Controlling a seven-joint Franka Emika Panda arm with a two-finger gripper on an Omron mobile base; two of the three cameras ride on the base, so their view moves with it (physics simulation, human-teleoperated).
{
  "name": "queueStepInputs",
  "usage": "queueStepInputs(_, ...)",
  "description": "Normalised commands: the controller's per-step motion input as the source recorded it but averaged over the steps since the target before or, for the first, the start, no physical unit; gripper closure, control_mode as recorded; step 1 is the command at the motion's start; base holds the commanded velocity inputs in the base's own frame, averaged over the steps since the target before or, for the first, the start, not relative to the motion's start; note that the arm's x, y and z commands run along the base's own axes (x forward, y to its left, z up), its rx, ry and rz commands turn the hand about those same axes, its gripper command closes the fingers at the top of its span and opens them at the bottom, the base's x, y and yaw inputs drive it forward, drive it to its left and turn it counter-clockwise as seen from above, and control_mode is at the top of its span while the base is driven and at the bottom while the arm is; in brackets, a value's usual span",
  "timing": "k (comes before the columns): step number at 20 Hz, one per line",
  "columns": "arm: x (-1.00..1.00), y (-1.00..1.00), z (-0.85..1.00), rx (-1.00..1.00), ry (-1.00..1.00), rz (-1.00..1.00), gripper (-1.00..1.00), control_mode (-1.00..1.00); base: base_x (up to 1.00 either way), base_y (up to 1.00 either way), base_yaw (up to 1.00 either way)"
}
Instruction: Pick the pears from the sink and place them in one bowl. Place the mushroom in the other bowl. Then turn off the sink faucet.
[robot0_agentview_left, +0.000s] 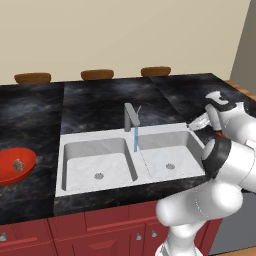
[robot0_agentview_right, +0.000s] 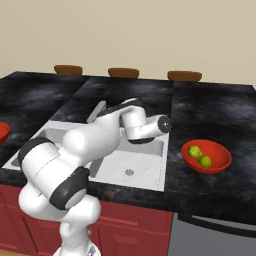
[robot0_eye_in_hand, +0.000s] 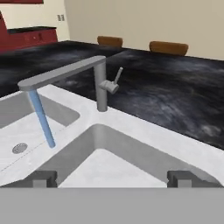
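sorting done, water running

sitting in the red bowl (robot0_agentview_right: 220, 161) on the dark counter (robot0_agentview_right: 210, 112) to the right of the sink (robot0_agentview_left: 95, 141) are both pears (robot0_agentview_right: 200, 156), yellow-green and just beside each other. a second red bowl (robot0_agentview_left: 6, 165) stands on the counter to the left of the sink and holds the mushroom (robot0_agentview_left: 18, 164), a small brown-tan lump near its middle.

both basins of the sink hold nothing but their grey drains. the faucet (robot0_agentview_left: 130, 116) stands at the back of the sink, on the divide between the basins, its spout reaching forward. a thin blue stream of water (robot0_agentview_left: 135, 139) falls from the spout tip toward the divide. the lever handle (robot0_eye_in_hand: 115, 78) sticks up at a slant from the side of the faucet post.

the gripper (robot0_eye_in_hand: 112, 177) hovers over the right part of the sink, facing the faucet and well apart from it. its jaws stand wide open and hold nothing; the two dark fingertips (robot0_eye_in_hand: 43, 178) frame the near basin in the hand view.

three brown stools (robot0_agentview_left: 97, 74) show beyond the far edge of the counter, behind the sink.
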Motion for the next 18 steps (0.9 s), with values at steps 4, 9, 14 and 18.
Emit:
queueStepInputs(4,0.16,0.48,0.00,0.04,-0.21,0.29,-1.00,-1.00,0.00,0.00,0.00)
queueStepInputs(9,0.31,0.39,0.00,0.06,-0.20,0.26,-1.00,-1.00,0.00,0.00,0.00)
queueStepInputs(14,0.48,0.26,-0.01,0.10,-0.15,0.25,-1.00,-1.00,0.00,0.00,0.00)
queueStepInputs(18,0.49,0.22,-0.03,0.09,-0.13,0.24,-1.00,-1.00,0.00,0.00,0.00)
